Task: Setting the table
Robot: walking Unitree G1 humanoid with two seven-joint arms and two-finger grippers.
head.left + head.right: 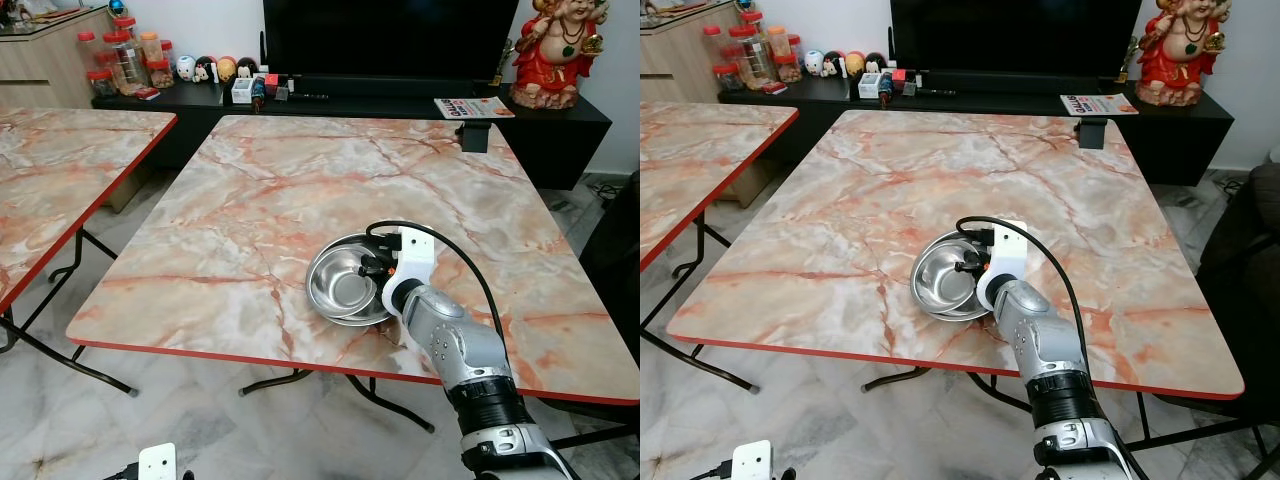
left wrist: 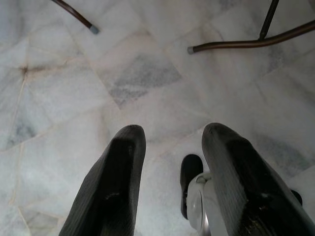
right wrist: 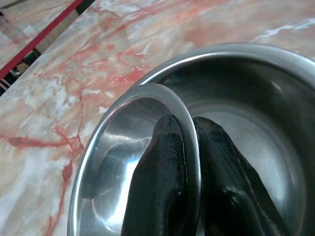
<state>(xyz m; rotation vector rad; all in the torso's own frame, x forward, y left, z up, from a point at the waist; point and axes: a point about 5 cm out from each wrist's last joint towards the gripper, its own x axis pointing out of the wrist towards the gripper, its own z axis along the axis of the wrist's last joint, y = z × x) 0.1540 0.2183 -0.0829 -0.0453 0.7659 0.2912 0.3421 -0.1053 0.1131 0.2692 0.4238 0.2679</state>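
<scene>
Right gripper (image 3: 189,162) pinching smaller steel bowl's (image 3: 123,162) rim, nested inside larger bowl (image 3: 256,98) on marble table (image 1: 250,200); left gripper (image 2: 172,182) spread above floor (image 2: 74,73).

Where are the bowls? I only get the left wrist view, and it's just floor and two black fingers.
Observer: Two steel bowls sit nested on the marble table, near its front edge.
Operator: Is anything holding them?
Observer: Yes. The right gripper has its jaws shut on the rim of the inner bowl, one finger inside and one outside.
Operator: Is there other stuff on that table?
Observer: A small black box at the far right corner.
</scene>
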